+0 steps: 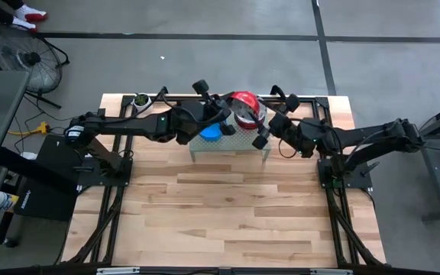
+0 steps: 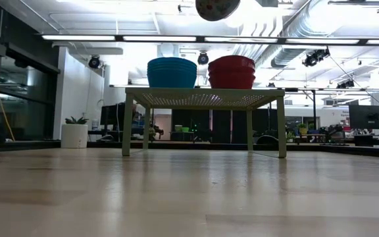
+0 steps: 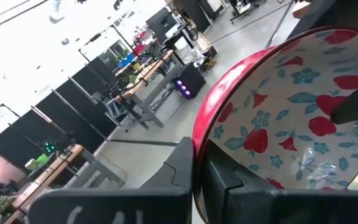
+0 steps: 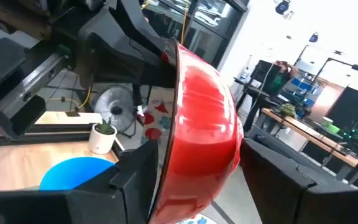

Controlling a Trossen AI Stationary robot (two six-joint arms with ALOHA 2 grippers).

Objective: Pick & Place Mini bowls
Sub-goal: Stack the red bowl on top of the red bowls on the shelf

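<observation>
A mini bowl (image 1: 244, 107), red outside and white with a red and teal flower pattern inside (image 3: 291, 112), is held up on its side over a small perforated stand (image 2: 202, 99). On the stand are a stack of blue bowls (image 2: 172, 72) and a stack of red bowls (image 2: 231, 72). My left gripper (image 1: 224, 111) comes from the table's left and is shut on the raised bowl. My right gripper (image 4: 197, 146) comes from the right and is open. Its fingers stand on either side of the bowl's red outside (image 4: 204, 130). My left gripper pinches the raised bowl's rim (image 3: 199, 134), with one finger on the flowered inside and one on the red outside. The bowl is lifted clear of the stacks (image 2: 217, 8) and tipped on its side. My right gripper: I cannot tell whether its fingers (image 4: 135, 177) touch the bowl.
The stand sits near the table's far edge (image 1: 243, 145). A small white pot with a green plant (image 1: 141, 100) stands at the far left corner. The wooden table top (image 1: 228, 214) stretches toward the near edge. Beyond the table is a room with desks and a floor fan.
</observation>
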